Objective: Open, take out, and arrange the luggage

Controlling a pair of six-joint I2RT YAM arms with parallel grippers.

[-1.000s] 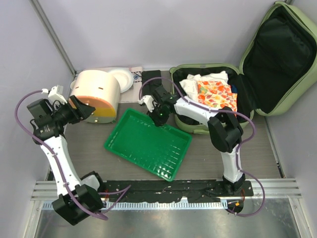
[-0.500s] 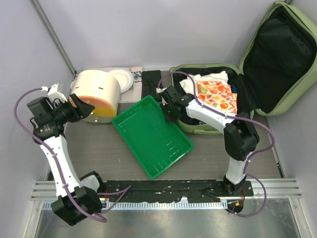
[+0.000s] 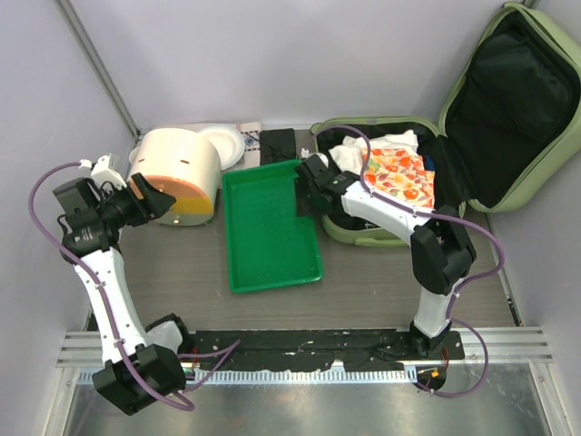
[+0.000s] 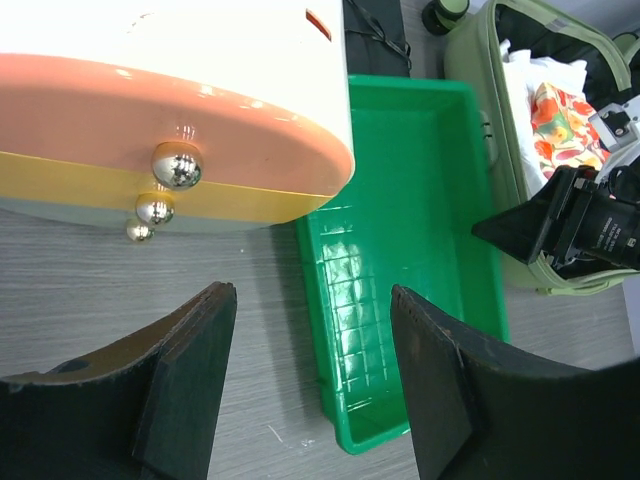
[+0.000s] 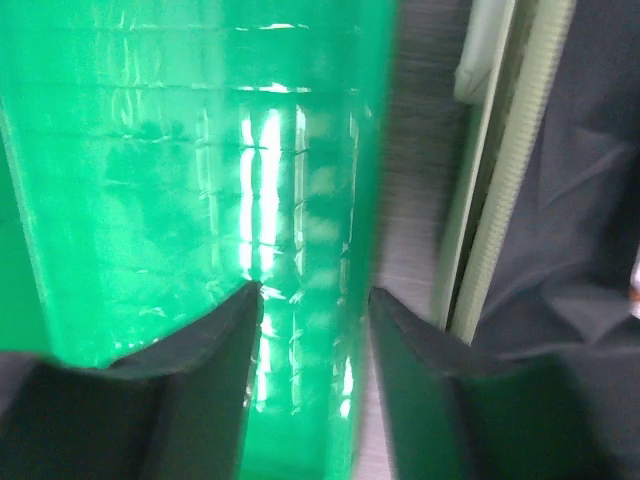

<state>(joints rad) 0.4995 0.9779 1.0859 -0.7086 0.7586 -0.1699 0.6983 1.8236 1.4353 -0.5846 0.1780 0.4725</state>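
Observation:
The luggage lies open at the back right, lid leaning up against the wall, with white cloth and an orange floral cloth in its base. Its pale green side shows in the left wrist view and the right wrist view. My right gripper sits between the luggage and the green tray, jaws open astride the tray's right rim. My left gripper hangs open and empty by the cream-and-orange container.
The tray lies lengthwise between the container and the luggage, close to both. A white round lid and a black item lie at the back. Grey walls close in on the left, back and right.
The tray has swung from a diagonal to lie straight alongside the luggage, pulled by the right gripper, whose jaws have now widened on the rim. The left arm has barely moved.

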